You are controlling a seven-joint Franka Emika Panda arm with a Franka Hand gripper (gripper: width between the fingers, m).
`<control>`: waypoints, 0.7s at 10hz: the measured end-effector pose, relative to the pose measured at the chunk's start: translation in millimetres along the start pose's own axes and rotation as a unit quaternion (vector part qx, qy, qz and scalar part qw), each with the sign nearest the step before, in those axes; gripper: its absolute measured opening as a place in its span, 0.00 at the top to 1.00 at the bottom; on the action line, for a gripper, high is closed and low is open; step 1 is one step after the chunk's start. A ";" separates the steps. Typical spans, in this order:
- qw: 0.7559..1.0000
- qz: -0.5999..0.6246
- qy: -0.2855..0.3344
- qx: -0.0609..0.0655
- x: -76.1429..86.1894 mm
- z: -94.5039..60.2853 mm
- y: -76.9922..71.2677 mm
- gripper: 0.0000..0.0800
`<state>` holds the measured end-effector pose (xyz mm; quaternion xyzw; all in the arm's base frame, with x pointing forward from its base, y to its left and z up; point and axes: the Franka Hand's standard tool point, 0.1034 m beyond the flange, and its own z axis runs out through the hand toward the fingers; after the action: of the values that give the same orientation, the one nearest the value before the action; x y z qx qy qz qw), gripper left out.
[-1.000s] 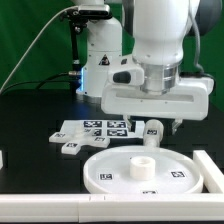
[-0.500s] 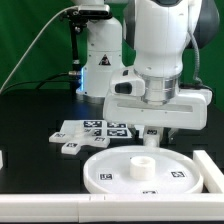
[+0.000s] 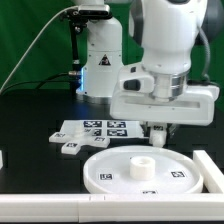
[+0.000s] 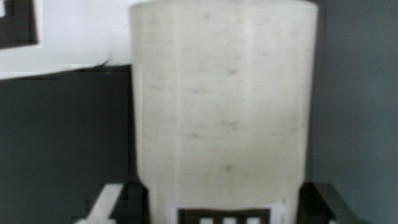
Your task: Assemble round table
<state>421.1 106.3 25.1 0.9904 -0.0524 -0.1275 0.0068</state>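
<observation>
**Stage of assembly.** The tabletop disc (image 3: pixel 115 165) lay flat on the black table (image 3: pixel 35 120), rim and central hub (image 3: pixel 143 165) facing up. The hub stood bare, with no leg seated in it. Your gripper (image 3: pixel 158 131) hung low just behind the disc, beside the end of the marker board (image 3: pixel 88 128) toward the exterior view's right. In the wrist view the leg (image 4: pixel 222 110) filled the frame, a square tag at one end, so it evidently sat between the jaws. They had closed on it. A small white piece (image 3: pixel 69 148), probably the base, lay at the board's near edge, apart from the disc. By this reading nothing was joined: you had just begun to lift the leg, and had yet to seat it in the hub and fit the base.

**Room to move.** The way from leg to hub was short and looked unobstructed, though you would have had to carry the leg over the raised rim. A white block (image 3: pixel 206 165) lay just beside the disc on the exterior view's right. A white rail (image 3: pixel 60 208) ran along the front. Both limited any sideways sweep.
</observation>
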 end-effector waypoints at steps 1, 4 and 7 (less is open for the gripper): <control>1.000 -0.024 0.001 -0.008 -12.2 -6.7 -8.7 0.61; 0.995 -0.092 0.033 -0.001 -11.9 -8.2 -3.7 0.61; 0.967 -0.251 0.048 -0.014 -11.3 -6.2 -13.0 0.61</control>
<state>413.1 120.5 33.6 0.9766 0.2005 -0.0777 -0.0093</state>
